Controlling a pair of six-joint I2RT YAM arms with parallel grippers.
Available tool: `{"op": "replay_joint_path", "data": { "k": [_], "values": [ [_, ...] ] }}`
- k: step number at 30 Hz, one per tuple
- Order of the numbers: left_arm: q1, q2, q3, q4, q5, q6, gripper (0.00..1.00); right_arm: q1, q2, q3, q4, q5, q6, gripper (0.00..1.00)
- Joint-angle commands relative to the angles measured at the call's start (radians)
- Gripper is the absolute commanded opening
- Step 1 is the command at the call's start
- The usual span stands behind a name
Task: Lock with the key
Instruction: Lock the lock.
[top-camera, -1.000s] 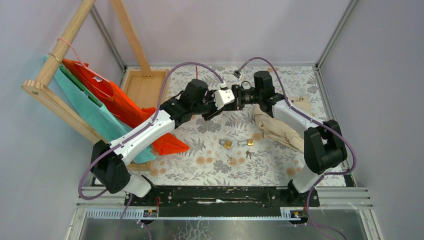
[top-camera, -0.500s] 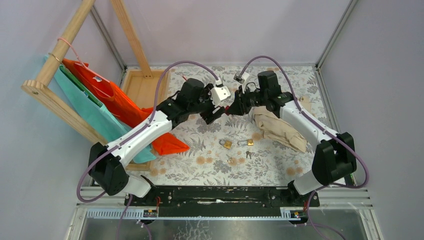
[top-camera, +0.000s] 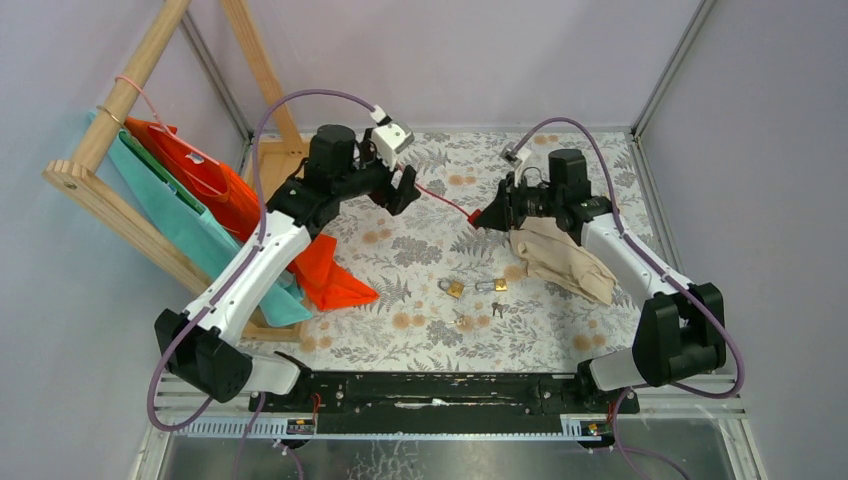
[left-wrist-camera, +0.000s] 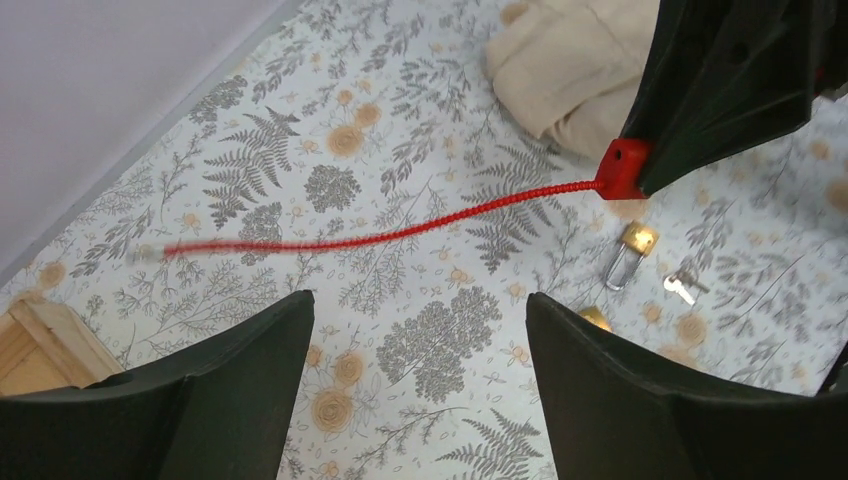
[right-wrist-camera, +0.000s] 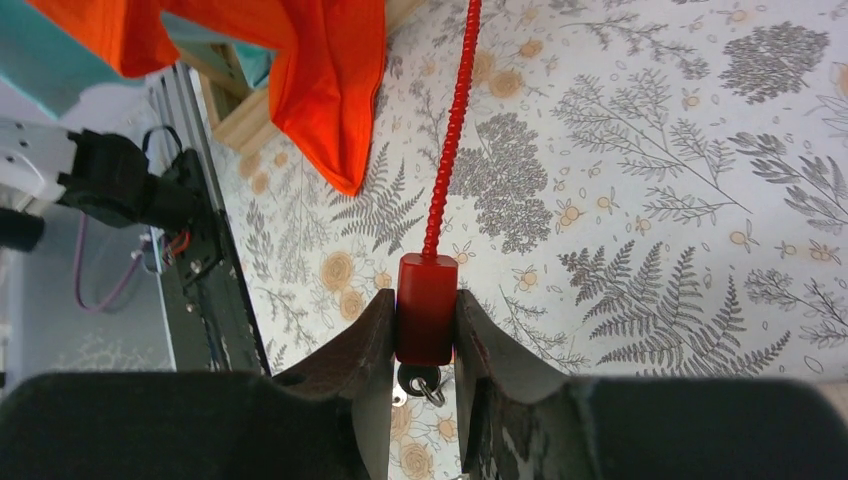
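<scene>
My right claw (right-wrist-camera: 425, 312) is pinched tight on the red padlock body (right-wrist-camera: 426, 300), one finger on each flat side, holding it up above the floral tablecloth (right-wrist-camera: 650, 200). There's the red cable shackle (right-wrist-camera: 447, 130), running straight out of its top and away from me. Under the body, between my fingers, a small metal ring (right-wrist-camera: 424, 386) pokes out. Whether that's the key seated in the lock, I can't tell. Over on the other side, my left claw (left-wrist-camera: 415, 320) is spread wide with nothing between its fingers, hovering over the far part of the table. From its camera the cable sags across the view ahead of it, with one end in the padlock. The loose end is blurred off to the left and is not in that claw. Down on the cloth nearer my bases sit two small brass padlocks (top-camera: 455, 289) with loose keys (top-camera: 497, 308) just beside them. A beige cloth (top-camera: 555, 258) is heaped under my right arm, and an orange bag (top-camera: 335, 285) is slumped by the wooden rack (top-camera: 120, 100) at the left.
</scene>
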Motion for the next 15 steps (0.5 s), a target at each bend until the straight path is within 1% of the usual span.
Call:
{"op": "replay_joint_path", "data": {
  "k": [1, 4, 8, 10, 13, 15],
  "values": [
    [0.054, -0.025, 0.058, 0.007, 0.008, -0.169, 0.85, -0.051, -0.07, -0.023, 0.195, -0.114, 0.166, 0.03],
    [0.098, -0.02, 0.06, 0.021, -0.034, -0.257, 0.85, -0.062, -0.083, -0.029, 0.202, -0.133, 0.195, 0.05],
    [0.111, 0.008, 0.055, 0.047, -0.121, -0.34, 0.84, -0.065, -0.089, -0.029, 0.227, -0.157, 0.244, 0.05],
    [0.115, 0.037, 0.07, 0.042, -0.167, -0.389, 0.82, -0.065, -0.09, -0.031, 0.243, -0.167, 0.267, 0.05],
    [0.132, 0.099, 0.109, 0.028, -0.147, -0.462, 0.79, -0.065, -0.091, -0.033, 0.257, -0.178, 0.289, 0.04],
    [0.146, 0.129, 0.124, 0.031, -0.106, -0.508, 0.78, -0.064, -0.091, -0.036, 0.26, -0.183, 0.293, 0.04]
  ]
}}
